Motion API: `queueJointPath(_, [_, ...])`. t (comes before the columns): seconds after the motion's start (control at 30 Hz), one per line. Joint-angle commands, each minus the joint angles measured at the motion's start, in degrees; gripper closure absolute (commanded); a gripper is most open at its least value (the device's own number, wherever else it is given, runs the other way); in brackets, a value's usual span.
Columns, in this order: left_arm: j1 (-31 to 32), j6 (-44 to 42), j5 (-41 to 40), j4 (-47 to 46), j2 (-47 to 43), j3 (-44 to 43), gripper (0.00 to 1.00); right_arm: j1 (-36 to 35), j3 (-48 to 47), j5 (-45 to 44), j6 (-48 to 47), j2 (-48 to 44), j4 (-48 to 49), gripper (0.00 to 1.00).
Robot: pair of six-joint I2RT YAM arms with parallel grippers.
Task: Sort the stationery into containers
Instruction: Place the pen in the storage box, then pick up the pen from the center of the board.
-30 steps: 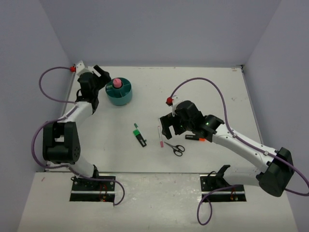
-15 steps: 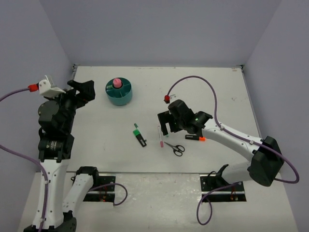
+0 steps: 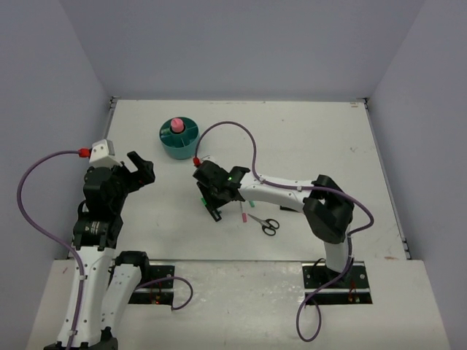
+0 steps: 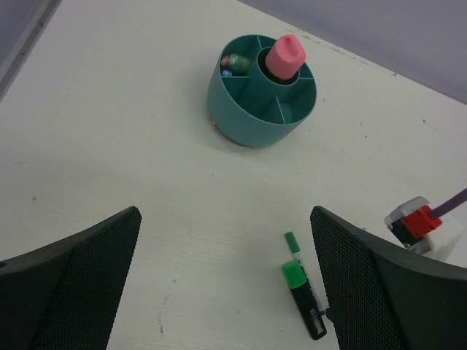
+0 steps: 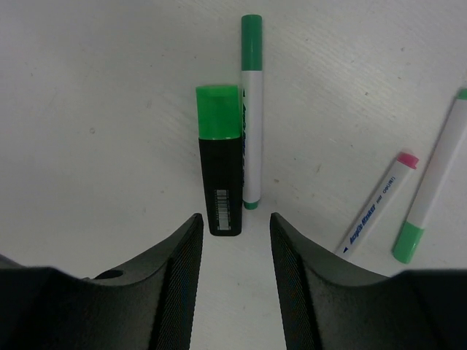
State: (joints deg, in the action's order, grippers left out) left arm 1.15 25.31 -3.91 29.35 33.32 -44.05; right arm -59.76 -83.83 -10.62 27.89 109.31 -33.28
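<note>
The right gripper is held low at mid-frame, jaws slightly apart on nothing, just short of a highlighter laid beside a green pen. Another pen is cut off at the right edge. The left gripper is spread wide. The organizer is seen at upper left, a pink roll in its cup; scissors lie at lower right.

Shows smooth, faintly glossy teal plastic on the organizer. Glossy black plastic on the highlighter. Matt white, finely grained table. Black mesh-textured pads on the left gripper; mesh-textured black fingers on the right gripper.
</note>
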Motion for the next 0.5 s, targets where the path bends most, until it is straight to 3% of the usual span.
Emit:
queueJointPath(0.0, [-0.2, -2.6, 2.0, -1.2, 0.3, -0.8, 0.0, -0.1, -5.0, -1.5, 0.4, 4.2, -3.1, 0.56])
queueJointPath(0.47, [-0.2, -2.6, 3.6, -1.9, -0.4, 0.0, 0.0, -0.2, -10.1, -4.3, -0.7, 8.6, -5.7, 0.62])
